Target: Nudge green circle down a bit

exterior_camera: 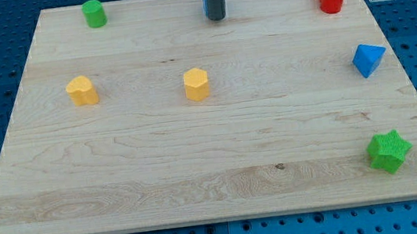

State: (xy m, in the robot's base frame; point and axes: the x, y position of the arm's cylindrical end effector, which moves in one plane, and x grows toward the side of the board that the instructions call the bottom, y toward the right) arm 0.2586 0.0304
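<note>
One green circle (94,13) sits near the counter (198,165) top-left corner. Tip (216,18) rests mid top edge, well apart; no claw visible. Best approach: circle above it, push gently downward.

One raised camera looks down across the whole wooden board (213,156).
</note>
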